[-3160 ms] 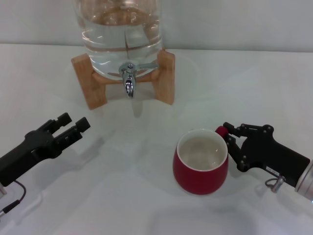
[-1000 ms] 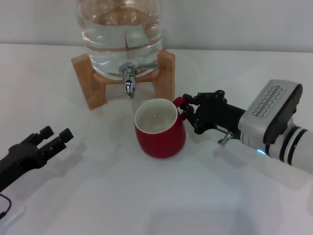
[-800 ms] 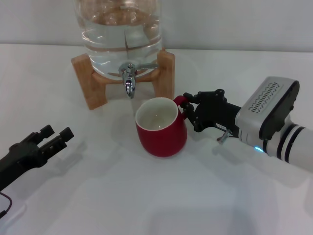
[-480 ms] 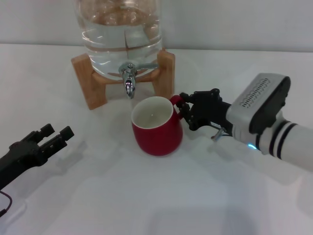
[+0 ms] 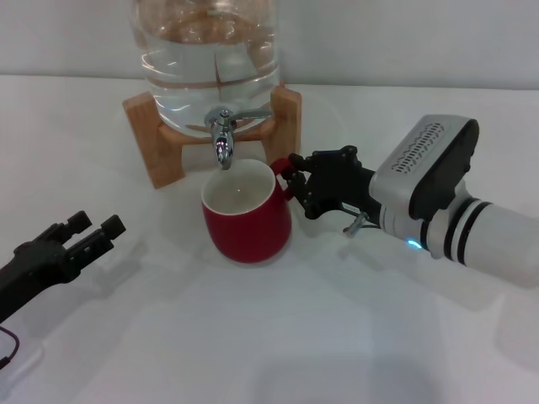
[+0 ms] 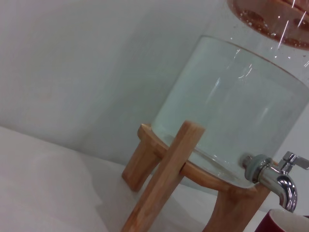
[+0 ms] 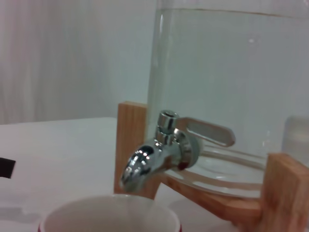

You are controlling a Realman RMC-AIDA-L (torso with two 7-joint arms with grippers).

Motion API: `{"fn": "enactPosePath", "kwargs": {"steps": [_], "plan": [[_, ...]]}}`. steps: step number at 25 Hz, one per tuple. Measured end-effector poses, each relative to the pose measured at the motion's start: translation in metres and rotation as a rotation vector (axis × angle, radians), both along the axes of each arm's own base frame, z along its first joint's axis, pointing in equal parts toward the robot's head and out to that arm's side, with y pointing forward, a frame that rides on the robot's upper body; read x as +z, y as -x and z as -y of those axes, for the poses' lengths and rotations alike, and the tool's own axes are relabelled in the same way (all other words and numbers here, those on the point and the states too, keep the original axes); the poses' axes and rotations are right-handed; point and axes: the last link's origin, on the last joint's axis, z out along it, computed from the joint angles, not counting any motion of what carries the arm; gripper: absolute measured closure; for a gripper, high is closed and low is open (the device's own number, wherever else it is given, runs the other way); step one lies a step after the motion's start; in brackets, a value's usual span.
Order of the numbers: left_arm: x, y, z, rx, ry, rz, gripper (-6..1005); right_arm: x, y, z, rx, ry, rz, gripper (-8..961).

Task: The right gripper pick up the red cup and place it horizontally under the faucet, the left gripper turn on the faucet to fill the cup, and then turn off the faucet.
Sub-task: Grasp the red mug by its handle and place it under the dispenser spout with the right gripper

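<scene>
The red cup (image 5: 246,220) stands upright with its off-white inside showing, its mouth just below the spout of the chrome faucet (image 5: 221,140) on the clear water jar (image 5: 210,50). My right gripper (image 5: 295,178) reaches in from the right and is shut on the cup's handle. My left gripper (image 5: 94,224) is open and empty at the near left, well away from the jar. In the right wrist view the faucet (image 7: 159,154) hangs above the cup's rim (image 7: 108,215), its lever (image 7: 207,133) pointing sideways. The left wrist view shows the faucet (image 6: 277,176) and a corner of the cup (image 6: 285,223).
The jar rests on a wooden stand (image 5: 154,135) at the back middle of the white table (image 5: 269,337). The stand's two legs flank the faucet. The right arm's silver wrist (image 5: 425,189) lies over the right side of the table.
My right gripper has carried the cup from the near right leftwards and back to under the faucet. My left gripper has drawn back towards the near left.
</scene>
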Motion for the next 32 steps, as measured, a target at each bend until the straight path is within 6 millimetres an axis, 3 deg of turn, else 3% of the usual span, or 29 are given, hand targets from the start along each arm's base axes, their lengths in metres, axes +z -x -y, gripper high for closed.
{"fn": "enactPosePath", "kwargs": {"steps": [5, 32], "plan": [[0.001, -0.001, -0.002, -0.005, -0.003, 0.0, 159, -0.005, 0.007, -0.002, 0.007, 0.013, 0.013, 826], [0.002, -0.002, -0.002, -0.003, -0.002, 0.012, 160, -0.007, 0.008, -0.013, -0.062, 0.008, 0.048, 826]]}}
